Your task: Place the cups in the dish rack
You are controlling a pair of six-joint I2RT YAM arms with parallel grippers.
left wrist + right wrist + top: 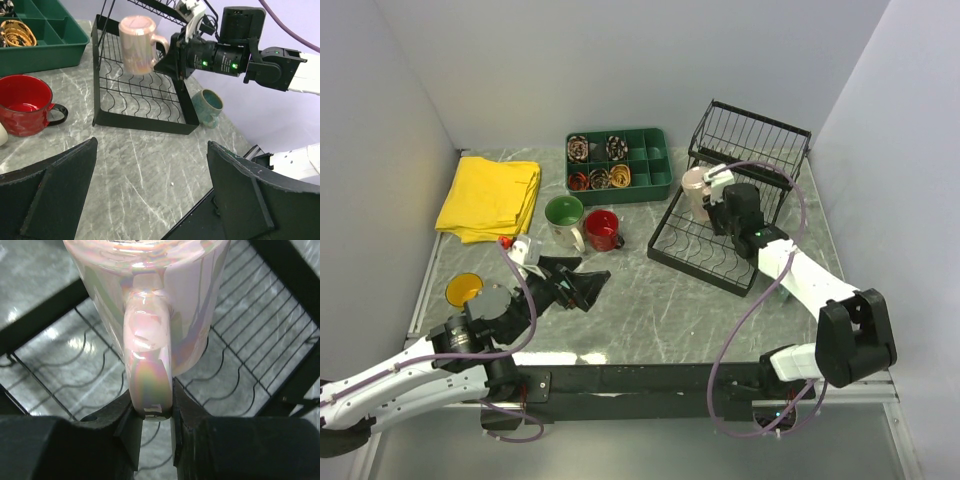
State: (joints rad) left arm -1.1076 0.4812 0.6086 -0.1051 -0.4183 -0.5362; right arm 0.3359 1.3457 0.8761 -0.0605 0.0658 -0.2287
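A folded yellow cloth (pixel 490 197) is lying on the grey marbled tabletop (pixel 650 300). A green compartmented plastic tray (pixel 652 165) is holding coiled items (pixel 618 178).

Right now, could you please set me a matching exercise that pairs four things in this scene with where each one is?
Things:
1. pink mug
2. red mug
3. teal mug
4. yellow cloth

Places:
A. folded at the far left corner of the table
B. standing on the table beside the rack, outside it
C. held by its handle in the right gripper, over the rack
D. standing on the table next to the green-lined mug

Pairs: 1-C, 2-D, 3-B, 4-A.
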